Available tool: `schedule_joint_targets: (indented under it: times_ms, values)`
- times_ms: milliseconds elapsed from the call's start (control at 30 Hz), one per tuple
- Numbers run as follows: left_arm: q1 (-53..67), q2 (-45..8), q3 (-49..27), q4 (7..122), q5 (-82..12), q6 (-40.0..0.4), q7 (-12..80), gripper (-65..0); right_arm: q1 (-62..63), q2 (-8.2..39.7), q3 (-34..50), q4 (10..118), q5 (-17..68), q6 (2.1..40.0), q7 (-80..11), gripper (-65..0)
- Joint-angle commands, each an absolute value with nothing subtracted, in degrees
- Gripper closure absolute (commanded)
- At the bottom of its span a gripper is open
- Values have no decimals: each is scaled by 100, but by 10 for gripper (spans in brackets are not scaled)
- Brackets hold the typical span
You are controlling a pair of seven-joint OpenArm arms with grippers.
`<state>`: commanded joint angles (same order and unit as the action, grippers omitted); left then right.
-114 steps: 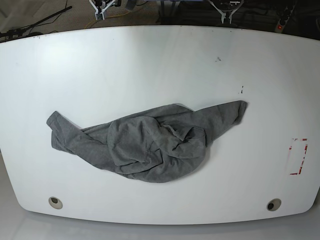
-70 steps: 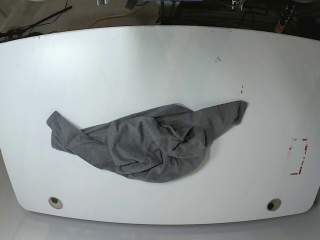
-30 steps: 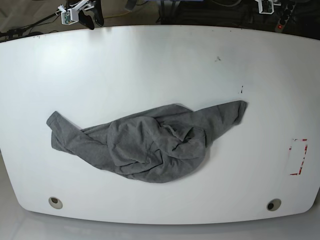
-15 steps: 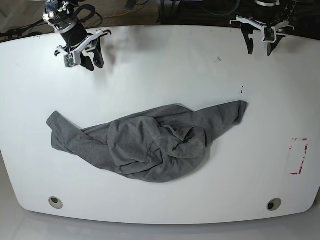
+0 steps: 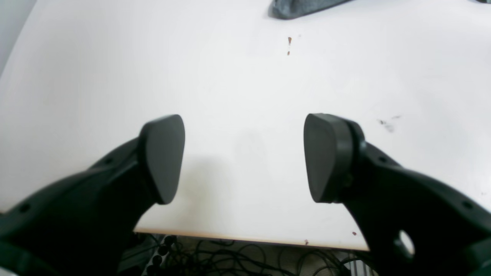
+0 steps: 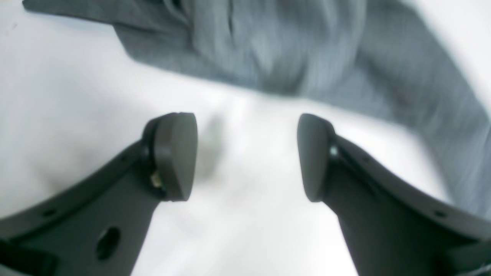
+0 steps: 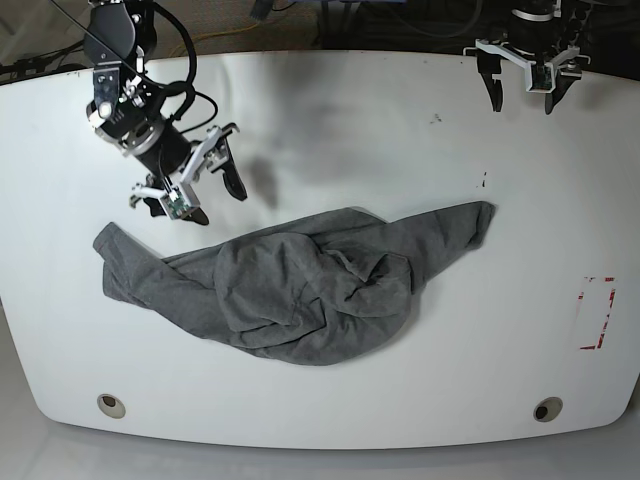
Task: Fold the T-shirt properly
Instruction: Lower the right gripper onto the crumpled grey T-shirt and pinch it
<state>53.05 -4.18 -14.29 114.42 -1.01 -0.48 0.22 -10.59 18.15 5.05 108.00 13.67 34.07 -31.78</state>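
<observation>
Crumpled grey T-shirt on a white table, with both arms above it.

The table (image 7: 330,120) fills the base view. The T-shirt (image 7: 300,290) lies bunched at its centre, one sleeve reaching toward the view's right and another toward its left. The right gripper (image 7: 190,185) hangs near the shirt's left end with its jaws spread wide and empty. The left gripper (image 7: 522,85) is at the far table edge, well apart from the shirt, its jaws likewise spread. Small dark marks (image 5: 288,45) dot the tabletop.
</observation>
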Motion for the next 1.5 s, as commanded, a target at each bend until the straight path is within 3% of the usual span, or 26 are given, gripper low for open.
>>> schedule_joint_targets:
  times_ms: [167,367,733,833,1100,1300,1367,1500]
  values:
    - [5305,-418,-1429,11442,-101,-48,22,-451,-286,1815,-259,10255,743,3987,-3178,-395]
    - [5305,-418,-1429,11442,-92,-48,22,-451,567,1780,-936,9446,488,4000,-3160,-395]
    - [5288,-409,-1393,11433,-92,-48,31,-451,1780,1235,-1596,8075,435,4000,-3160,-393]
    - [5279,-409,-1393,11433,-92,-48,31,-451,2018,998,-1604,7644,435,4000,-3134,-393]
    - [5279,-409,-1393,11433,-92,-48,31,-451,2440,971,-1613,6677,391,4000,-2615,-393]
    - [5270,-409,-1393,11433,-92,-48,31,-451,2360,971,-1596,6624,-233,4000,-2325,-390]
    - [5253,-409,-1385,11433,-92,-48,31,-451,2299,963,-1596,6598,-374,4000,-2237,-354]
    - [5068,-409,-1393,11433,-92,-48,31,-451,2273,963,-1596,6598,-418,4000,-2088,-81]
